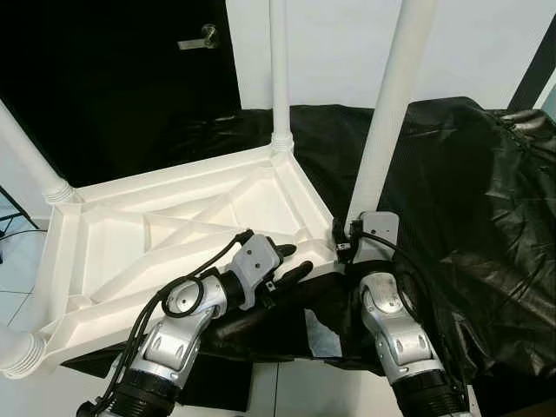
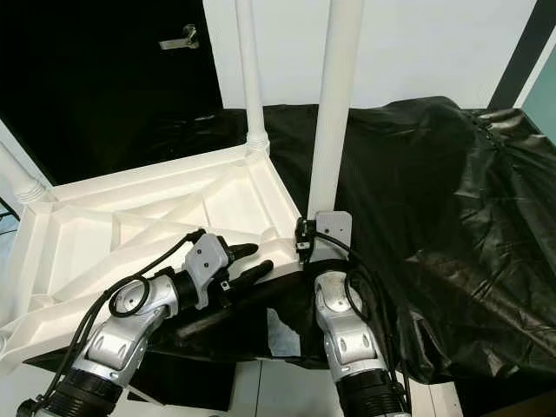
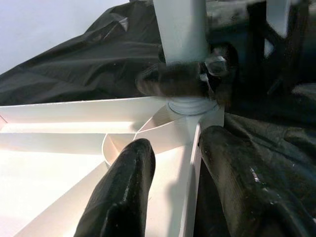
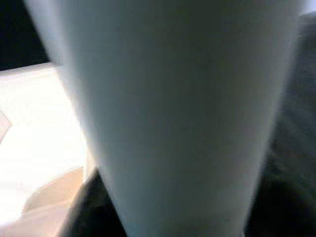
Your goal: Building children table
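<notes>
A white tabletop point(image 1: 174, 228) lay upside down, its ribbed underside up, partly on a black sheet point(image 1: 469, 191) that covered the surface beneath. A black door point(image 1: 104, 78) with a metal handle point(image 1: 201, 38) stood behind it, beside a white wall point(image 1: 347, 52), and pale floor tiles point(image 1: 17, 261) showed at the robot's left.

Four white legs rose from the corners: a far leg point(image 1: 279, 69) upright at the back corner, a left leg point(image 1: 30, 156) slanting out of view, a near-left leg point(image 1: 17, 352) only at its ribbed base, and the near leg point(image 1: 391, 104) at the corner by the robot's right.

The right pincer point(image 1: 346, 236) was at the base of the near leg; the leg blocked the right wrist view, so I could not tell whether its fingers gripped.

The left pincer point(image 1: 288, 261) was spread, straddling the tabletop's front edge close to that corner, one finger point(image 3: 126, 192) over the ribbed inside, the other over the sheet.
</notes>
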